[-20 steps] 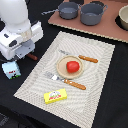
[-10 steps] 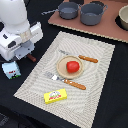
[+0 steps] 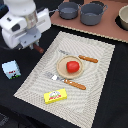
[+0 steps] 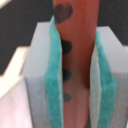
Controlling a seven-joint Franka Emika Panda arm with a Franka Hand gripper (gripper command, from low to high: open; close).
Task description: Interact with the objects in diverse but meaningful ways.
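Observation:
In the wrist view my gripper is shut on the brown sausage stick, with its dark spots showing between the teal finger pads. In the exterior view the gripper hangs over the black table just off the mat, left of its far-left corner, with the sausage end poking out below. The red tomato sits on the tan plate. The yellow butter box lies near the mat's near edge. The milk carton stands off the mat on the left. Two grey pots sit at the back.
A fork and a knife with wooden handles flank the plate on the striped mat. The pots stand on a brown board, with another vessel at the right edge. The robot's white body fills the upper left.

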